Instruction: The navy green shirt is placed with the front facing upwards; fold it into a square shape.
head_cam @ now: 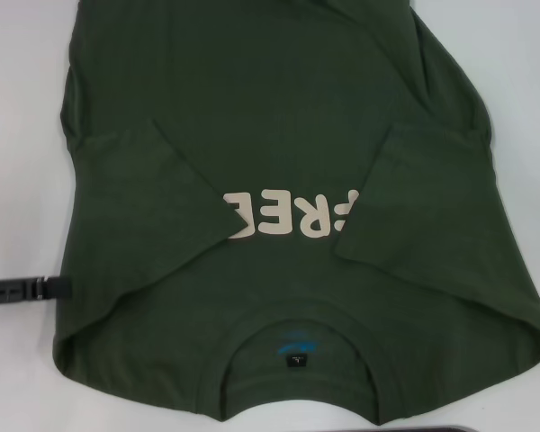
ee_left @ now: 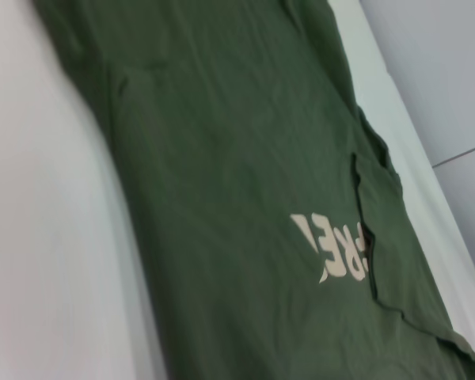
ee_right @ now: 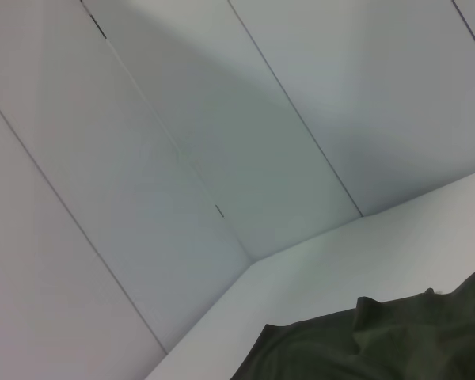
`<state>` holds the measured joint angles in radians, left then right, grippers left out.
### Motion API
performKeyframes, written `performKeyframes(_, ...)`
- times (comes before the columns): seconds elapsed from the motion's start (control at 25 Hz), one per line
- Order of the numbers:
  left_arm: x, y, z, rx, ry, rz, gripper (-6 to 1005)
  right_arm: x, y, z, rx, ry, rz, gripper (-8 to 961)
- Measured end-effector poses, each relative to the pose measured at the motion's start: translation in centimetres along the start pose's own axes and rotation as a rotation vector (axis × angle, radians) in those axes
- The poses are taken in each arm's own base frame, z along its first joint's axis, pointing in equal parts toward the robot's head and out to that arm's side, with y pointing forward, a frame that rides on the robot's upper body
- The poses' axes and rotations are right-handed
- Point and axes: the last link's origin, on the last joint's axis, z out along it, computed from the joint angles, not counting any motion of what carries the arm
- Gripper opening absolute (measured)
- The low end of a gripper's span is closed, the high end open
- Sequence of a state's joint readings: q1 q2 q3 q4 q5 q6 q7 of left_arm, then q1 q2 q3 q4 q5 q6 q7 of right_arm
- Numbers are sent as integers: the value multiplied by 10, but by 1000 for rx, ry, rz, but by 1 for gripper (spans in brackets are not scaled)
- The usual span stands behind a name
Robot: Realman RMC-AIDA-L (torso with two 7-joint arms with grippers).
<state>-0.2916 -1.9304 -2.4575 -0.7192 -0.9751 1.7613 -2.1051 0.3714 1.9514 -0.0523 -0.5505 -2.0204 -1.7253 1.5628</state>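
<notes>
Green shirt (head_cam: 288, 135) lies just right of the left pincer (head_cam: 27, 290), sleeves folded in. Whether its fingers are spread, I cannot tell. Right pincer is unseen.

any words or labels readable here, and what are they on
"FREE" in cream block letters on the chest of the green shirt, seen upside down in the head view; the right sleeve, folded inward, covers part of the first letter.
Neck label inside the collar: blue print above it, too small to read.
Nothing else carries text.
</notes>
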Motion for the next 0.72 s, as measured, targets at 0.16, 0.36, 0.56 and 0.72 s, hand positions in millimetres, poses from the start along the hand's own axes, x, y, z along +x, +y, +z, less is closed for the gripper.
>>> performKeyframes(0.16,-10,-4,-3,19,-26,-34,798,0,0,-1,3,0,2,807)
performKeyframes(0.36,-17,-6,-1,30,-51,-50,798,0,0,0,3,0,2,807)
performKeyframes(0.56,-20,-7,3,38,-83,-55,798,0,0,0,1,0,3,807)
performKeyframes(0.72,-21,-7,4,44,-98,-58,799,0,0,-1,4,-4,5,807)
